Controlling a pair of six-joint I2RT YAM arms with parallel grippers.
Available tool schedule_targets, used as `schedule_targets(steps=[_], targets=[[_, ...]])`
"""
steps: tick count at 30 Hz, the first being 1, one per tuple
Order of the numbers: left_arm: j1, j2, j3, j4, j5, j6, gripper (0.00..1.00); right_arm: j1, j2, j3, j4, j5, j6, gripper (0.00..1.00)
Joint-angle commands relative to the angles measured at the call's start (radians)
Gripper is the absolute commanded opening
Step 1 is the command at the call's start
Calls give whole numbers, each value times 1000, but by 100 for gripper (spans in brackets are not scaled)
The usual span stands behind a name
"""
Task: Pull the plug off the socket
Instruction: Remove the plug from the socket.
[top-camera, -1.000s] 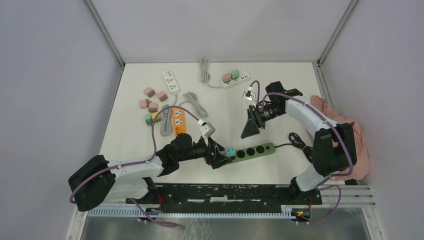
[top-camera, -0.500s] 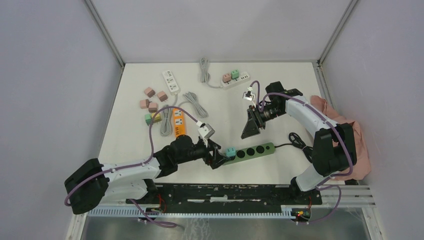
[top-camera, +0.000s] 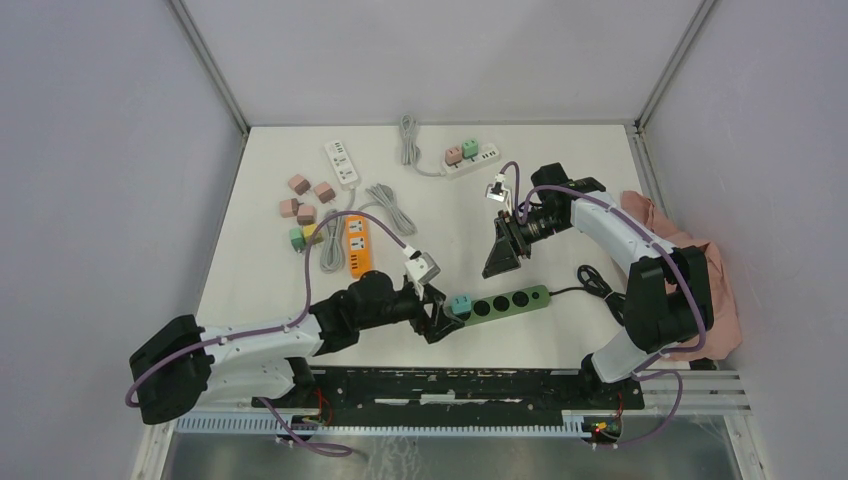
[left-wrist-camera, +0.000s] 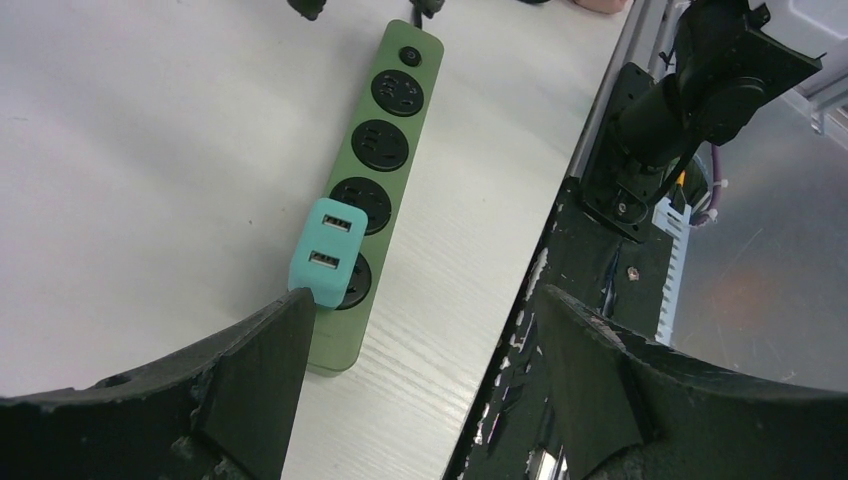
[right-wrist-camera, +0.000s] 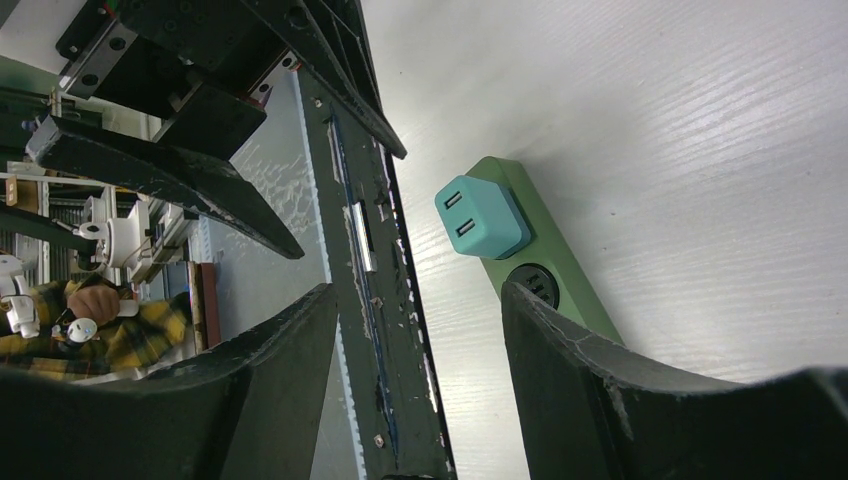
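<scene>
The teal plug (left-wrist-camera: 325, 255) sat plugged into the near end of the strip (left-wrist-camera: 388, 150), just ahead of the left gripper (left-wrist-camera: 420, 312), whose jaws stood wide and empty. The right gripper (top-camera: 500, 255), also parted and empty, hung well away. Small, hard and smooth, the plug probably needed a firm pinch across its flat sides, while the light strip might lift with it.

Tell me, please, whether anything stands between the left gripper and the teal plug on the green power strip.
Nothing visible does. The open left gripper hangs just short of the teal square plug seated in the green plastic power strip.
</scene>
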Motion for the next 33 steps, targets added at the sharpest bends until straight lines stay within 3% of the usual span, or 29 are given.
schedule_targets(steps=[1, 33], targets=[[-24, 1, 55, -17, -24, 72, 87, -4, -28, 44, -7, -17, -26, 67], [-99, 87, 171, -222, -140, 145, 86, -4, -29, 47, -19, -19, -39, 67]])
